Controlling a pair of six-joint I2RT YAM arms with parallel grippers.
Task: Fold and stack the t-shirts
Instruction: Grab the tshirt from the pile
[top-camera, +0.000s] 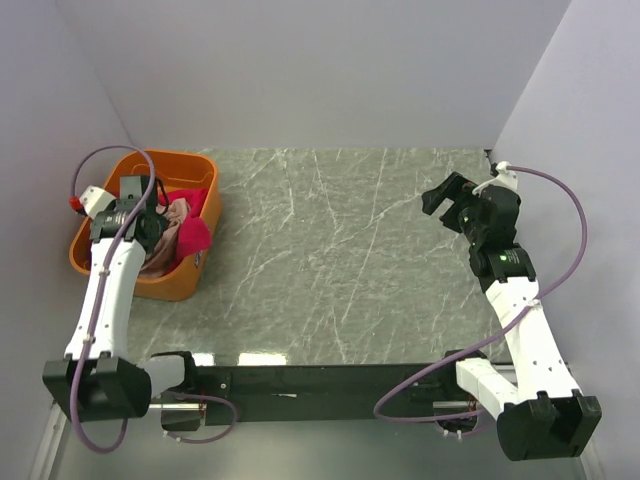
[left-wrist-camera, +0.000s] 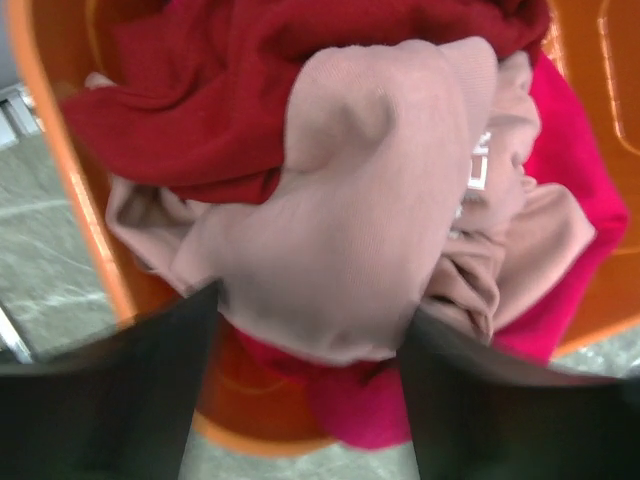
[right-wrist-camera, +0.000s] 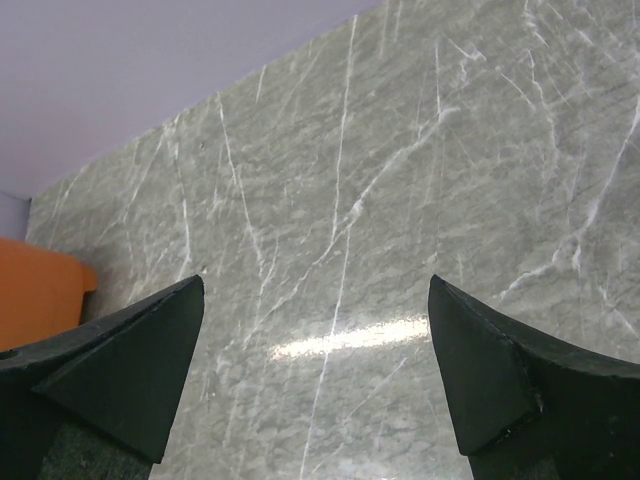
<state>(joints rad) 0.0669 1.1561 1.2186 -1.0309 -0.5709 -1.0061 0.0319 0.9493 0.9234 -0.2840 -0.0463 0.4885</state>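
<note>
- Cloth in a heap: the t-shirts (top-camera: 185, 228) lie crumpled in the orange tub (top-camera: 165, 285) at the left edge of the table (top-camera: 350, 250). How will they handle?
- Light, limp, and likely to drag their neighbours along. The pink tee (left-wrist-camera: 370, 200) lies on top of the dark red tee (left-wrist-camera: 190, 110) and the magenta tee (left-wrist-camera: 585, 180).
- Where to pinch?
- On the raised pink fold. The left gripper (left-wrist-camera: 312, 305) hangs over it, jaws spread to either side, nothing clasped.
- And the right gripper (right-wrist-camera: 315, 290)?
- Parted too and empty, above the table, well apart from the tub. I judge a high fold the best hold, so that only one shirt lifts.
</note>
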